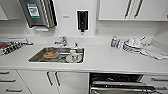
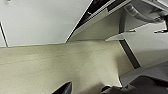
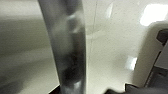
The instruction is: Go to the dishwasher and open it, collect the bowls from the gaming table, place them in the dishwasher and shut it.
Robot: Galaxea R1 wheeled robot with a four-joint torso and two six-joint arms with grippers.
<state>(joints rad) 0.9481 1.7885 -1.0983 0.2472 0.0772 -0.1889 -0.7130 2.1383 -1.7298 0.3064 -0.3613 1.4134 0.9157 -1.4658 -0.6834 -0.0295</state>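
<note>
Nearest, at the lower edge of the head view, the dishwasher [image 1: 117, 82] is seen under the white worktop [image 1: 105, 58], to the right of the sink [image 1: 58, 54]; its door is tipped outward, with the bar handle [image 1: 120, 87] across the top and a dark gap above it. White cabinet doors [image 1: 52, 81] are set below the sink, and drawers [image 1: 8, 81] further left of them.

Close before the right wrist camera a blurred, upright metal bar [image 3: 66, 47] is seen against the pale floor [image 3: 112, 50]; whether the right claw is clenched on it or released cannot be told, since its fingers are not made out. From the left wrist camera the dishwasher's open door edge [image 2: 100, 22] is seen well apart over the beige floor [image 2: 62, 65]; the left claw's state cannot be told either.

Inside the sink a stacked orange bowl [image 1: 50, 53] and a white mug [image 1: 73, 55] are placed. Behind the sink a tap [image 1: 62, 40] is mounted. Right of the sink, beyond the dishwasher, a bottle [image 1: 114, 42] and stacked plates [image 1: 133, 44] are set. On the wall above the sink a black dispenser [image 1: 82, 20] is fixed.
</note>
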